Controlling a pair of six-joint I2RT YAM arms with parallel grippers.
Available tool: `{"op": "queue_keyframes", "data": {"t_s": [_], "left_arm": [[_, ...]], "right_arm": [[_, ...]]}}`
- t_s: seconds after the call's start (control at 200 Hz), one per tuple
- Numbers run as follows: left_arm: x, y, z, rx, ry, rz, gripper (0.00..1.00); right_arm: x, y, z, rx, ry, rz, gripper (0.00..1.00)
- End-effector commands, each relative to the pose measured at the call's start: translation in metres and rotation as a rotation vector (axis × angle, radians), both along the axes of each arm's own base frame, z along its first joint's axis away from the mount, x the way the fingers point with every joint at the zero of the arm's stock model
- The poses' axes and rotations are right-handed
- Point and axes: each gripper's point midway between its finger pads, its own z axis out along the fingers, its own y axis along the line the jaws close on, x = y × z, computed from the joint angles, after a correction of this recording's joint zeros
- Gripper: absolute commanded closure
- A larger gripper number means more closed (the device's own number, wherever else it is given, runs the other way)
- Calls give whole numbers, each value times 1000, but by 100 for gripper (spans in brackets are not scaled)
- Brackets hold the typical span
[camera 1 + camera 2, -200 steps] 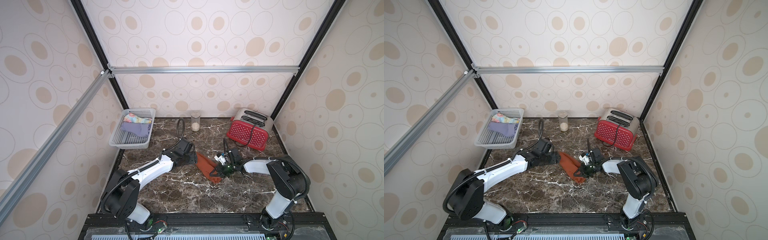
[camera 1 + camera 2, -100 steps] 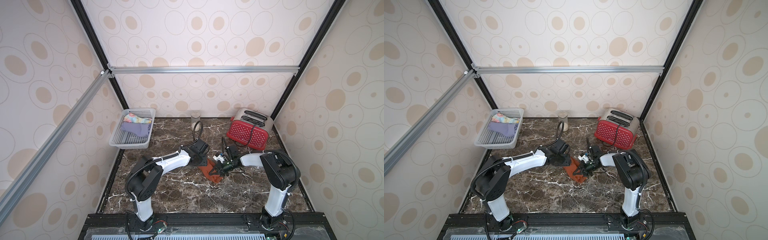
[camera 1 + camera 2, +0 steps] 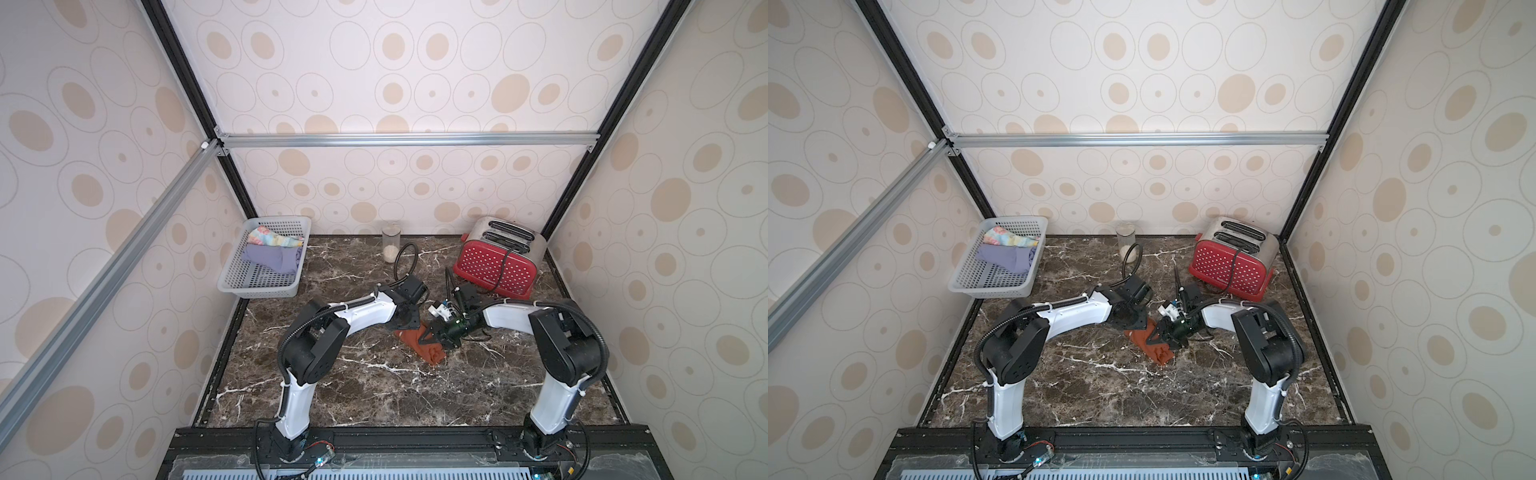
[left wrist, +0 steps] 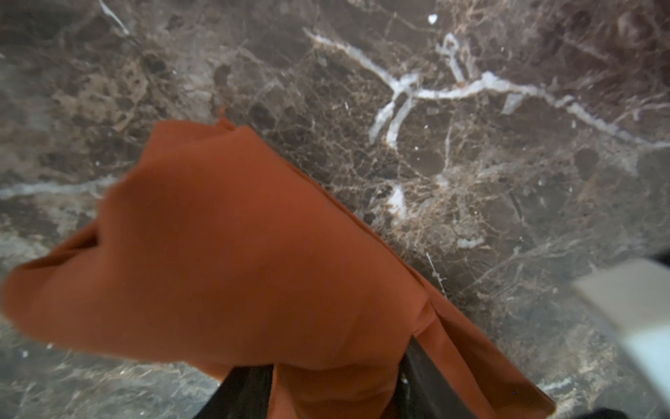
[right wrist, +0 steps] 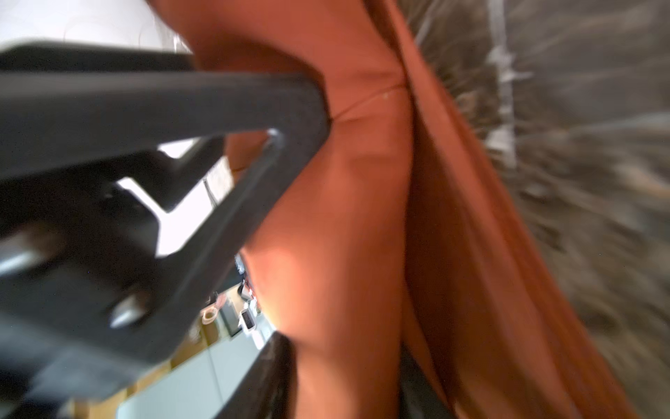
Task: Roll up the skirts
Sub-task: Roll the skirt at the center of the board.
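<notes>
– Left wrist view: orange skirt (image 4: pixel 235 254) right up close, bunched in a loose fold on the table (image 4: pixel 471 145). Left gripper (image 4: pixel 333 384) at its edge, cloth between the two fingers. Pinched or only draped over? Cannot tell from here.

– Right wrist, same skirt (image 5: pixel 362 235). Right gripper (image 5: pixel 297 225) with jaws parted, let go by the look of it, cloth bulging just past the tips.

– Step in hand, at a guess: rolling this one, roll only part made.

– Agreed. Next up: a fresh bite on the loose edge, then a turn over toward the roll, both ends kept level to stop any fanning out.

– Now both top views: orange skirt (image 3: pixel 430 353) mid-table between the two grippers, far end hidden under them. Seen only from up there: purple skirt (image 3: pixel 274 257) and floral skirt (image 3: pixel 270 237) in the basket (image 3: pixel 262 291), touching at the back left corner. Rolled or not? Too small to say.

– And only the wrists giving the folds close up.
</notes>
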Motion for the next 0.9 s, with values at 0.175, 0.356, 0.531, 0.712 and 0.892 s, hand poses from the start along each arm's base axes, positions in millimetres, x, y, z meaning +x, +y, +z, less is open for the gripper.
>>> {"op": "queue_keyframes", "data": {"t_s": [0.175,0.356,0.531,0.712,0.892], "left_arm": [[-8,27,-39,111,85,51,48],[-7,22,-38,94,91,47,48],[-7,21,-32,86,83,40,48],[-7,20,-29,79,83,38,48],[-8,20,-27,75,86,43,47]], "right_arm": [[4,-63,9,-250,-194,-216,47],[2,-76,56,-310,-567,-301,32],[-3,-57,81,-297,-716,-293,31],[6,-23,64,-330,-575,-177,46],[13,-11,30,-405,-503,-158,58]]}}
